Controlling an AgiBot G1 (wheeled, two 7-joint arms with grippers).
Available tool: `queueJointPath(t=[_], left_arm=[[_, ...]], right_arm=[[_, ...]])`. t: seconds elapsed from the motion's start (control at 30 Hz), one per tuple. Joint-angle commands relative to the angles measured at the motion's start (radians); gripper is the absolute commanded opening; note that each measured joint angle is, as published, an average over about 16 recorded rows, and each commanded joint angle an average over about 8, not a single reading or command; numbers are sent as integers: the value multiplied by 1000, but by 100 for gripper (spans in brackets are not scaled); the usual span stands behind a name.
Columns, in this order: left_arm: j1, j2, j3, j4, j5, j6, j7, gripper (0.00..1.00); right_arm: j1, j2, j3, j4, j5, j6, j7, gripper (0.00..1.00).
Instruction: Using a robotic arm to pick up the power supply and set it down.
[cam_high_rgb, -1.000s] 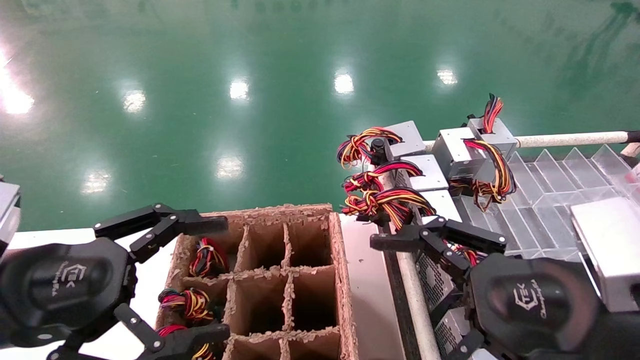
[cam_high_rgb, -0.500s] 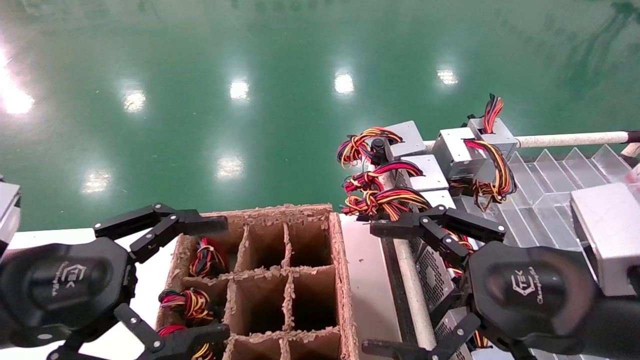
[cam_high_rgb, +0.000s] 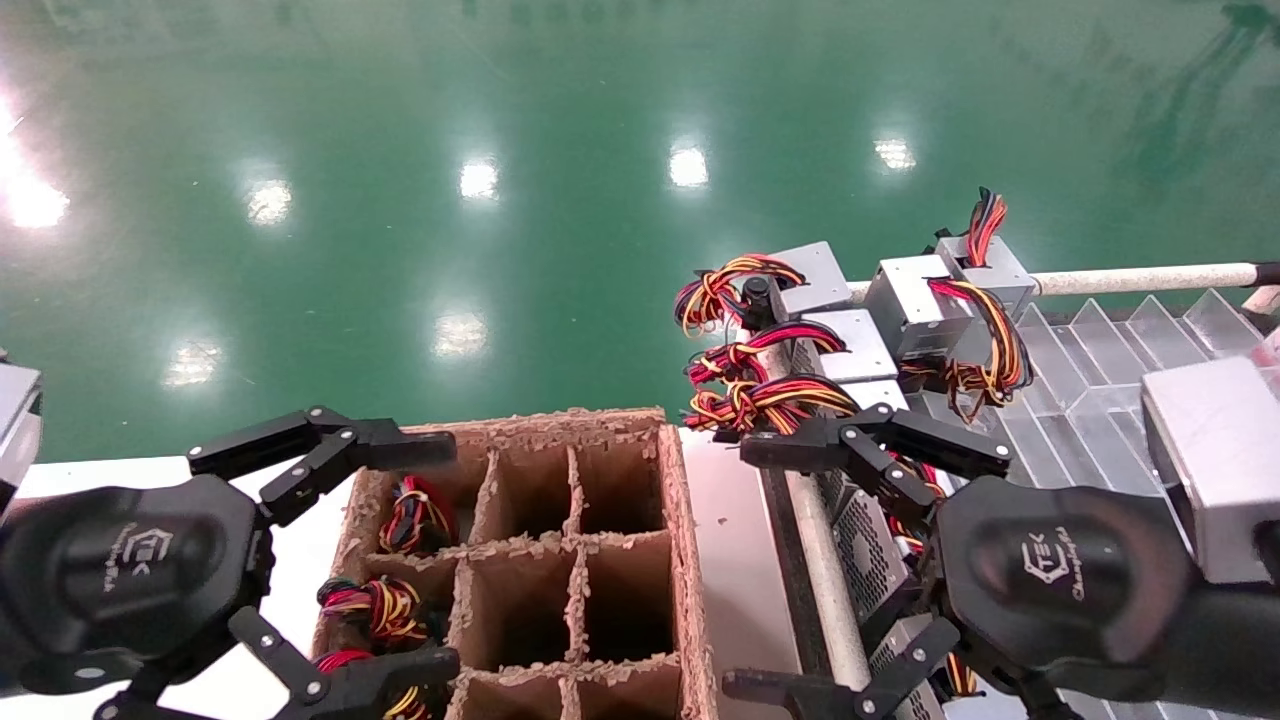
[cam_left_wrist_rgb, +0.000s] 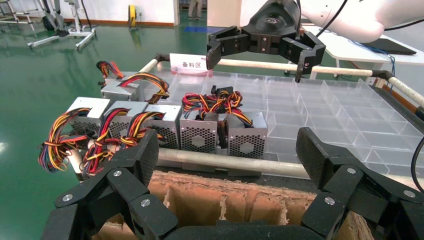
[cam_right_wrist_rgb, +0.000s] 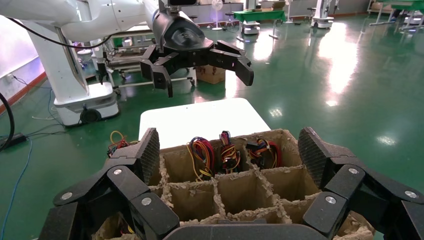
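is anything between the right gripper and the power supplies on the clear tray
Nothing visible stands in the way. The right gripper hangs open above the near row of power supplies at the clear tray's edge, with only air and their own wire bundles below it. The left gripper is apart, over the cardboard box.

Only text I can make out: a white sign (cam_left_wrist_rgb: 192, 64) reading "备料区" upper middle of my left wrist view; gripper logos are unreadable.
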Motion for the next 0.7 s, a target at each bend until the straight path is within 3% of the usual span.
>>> queueJointPath(t=[0.03, 0.7], left_arm=[[0, 0, 0, 0, 0, 0, 0, 100], [0, 0, 0, 0, 0, 0, 0, 100]], right_arm=[[0, 0, 0, 0, 0, 0, 0, 100], [1, -1, -1, -2, 2, 2, -1, 100]])
